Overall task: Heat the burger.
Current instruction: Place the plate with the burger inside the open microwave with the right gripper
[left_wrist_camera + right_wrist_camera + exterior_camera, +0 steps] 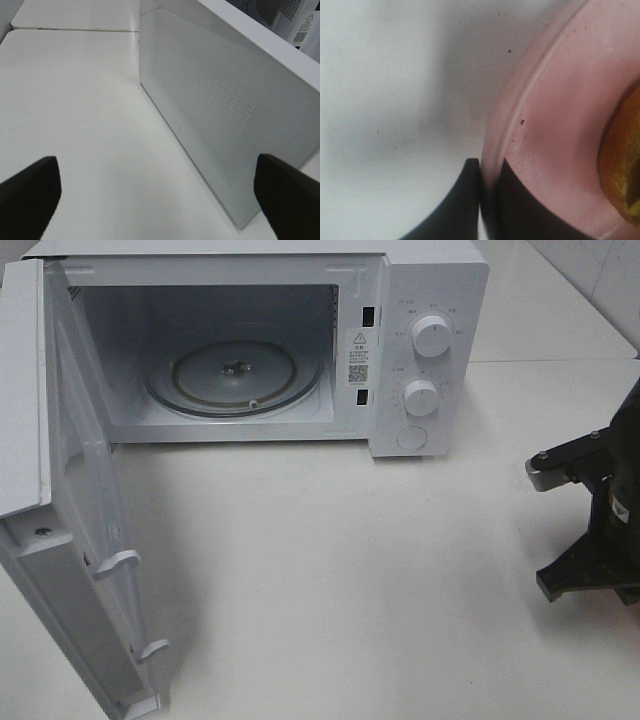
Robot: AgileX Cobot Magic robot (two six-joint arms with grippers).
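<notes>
Pink plate (560,125) is clamped at its rim by right gripper (487,167), left gripper (156,167) is spread; a level lift is advised, burger (622,160) undisturbed.

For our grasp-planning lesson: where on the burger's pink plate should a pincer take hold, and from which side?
Pinch the pink plate by its thin rim from outside, edge-on, as the right pincer does: the rim fits between shut jaws, and the burger sits inboard.

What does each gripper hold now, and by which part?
The right gripper pinches the pink plate by its rim; the left gripper holds nothing.
</notes>
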